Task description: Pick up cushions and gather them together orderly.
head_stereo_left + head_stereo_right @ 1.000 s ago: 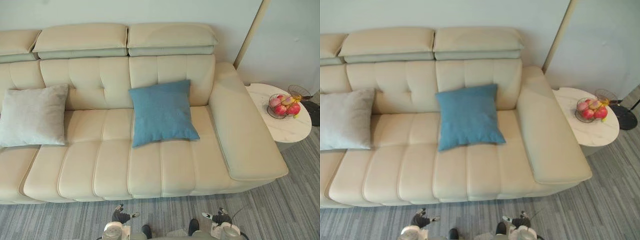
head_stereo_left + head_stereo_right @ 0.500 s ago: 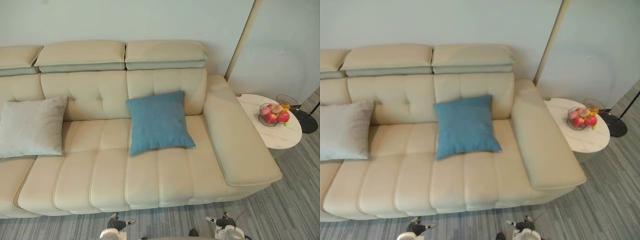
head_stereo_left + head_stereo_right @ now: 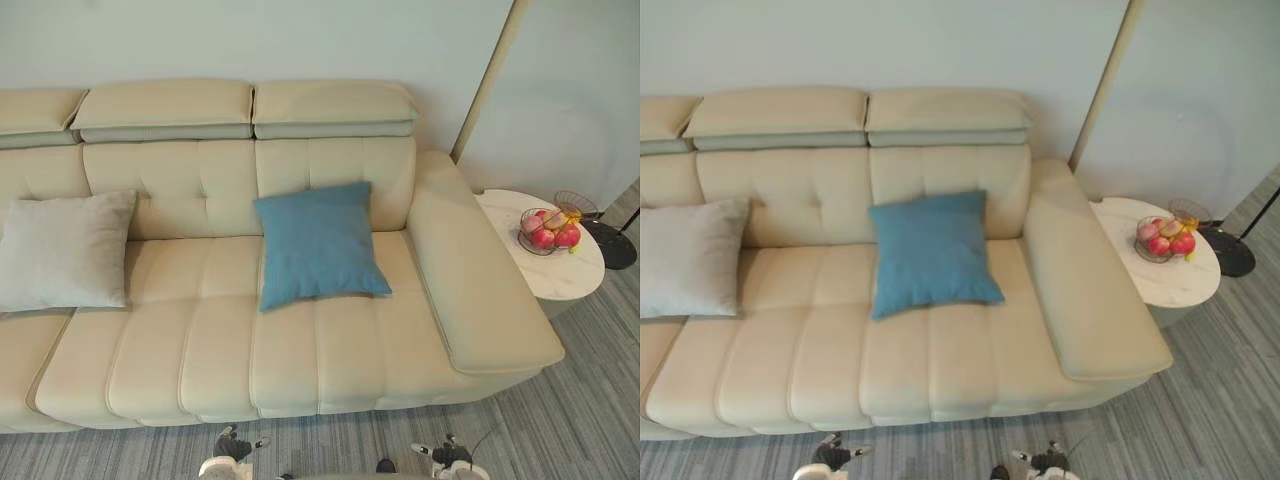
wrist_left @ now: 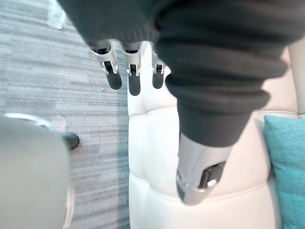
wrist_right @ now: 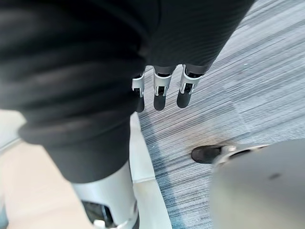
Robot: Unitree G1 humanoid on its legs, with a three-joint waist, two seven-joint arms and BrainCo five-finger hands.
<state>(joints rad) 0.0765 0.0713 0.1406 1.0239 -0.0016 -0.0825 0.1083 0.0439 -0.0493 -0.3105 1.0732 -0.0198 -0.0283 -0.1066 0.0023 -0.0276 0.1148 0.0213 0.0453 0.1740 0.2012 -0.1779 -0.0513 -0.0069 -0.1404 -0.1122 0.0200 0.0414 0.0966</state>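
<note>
While the blue cushion [image 3: 318, 243] is propped at the centre of the sofa [image 3: 330, 340], the grey cushion [image 3: 65, 250] is seen at the left edge, well apart. A fruit bowl [image 3: 548, 232] is set on the table [image 3: 565, 282], right. At bottom, left hand [image 4: 135, 78] and right hand [image 5: 161, 95] are held slack, empty.

eyes: high, facing down — both share sofa [image 3: 330, 340] | wrists: close, floorward
</note>
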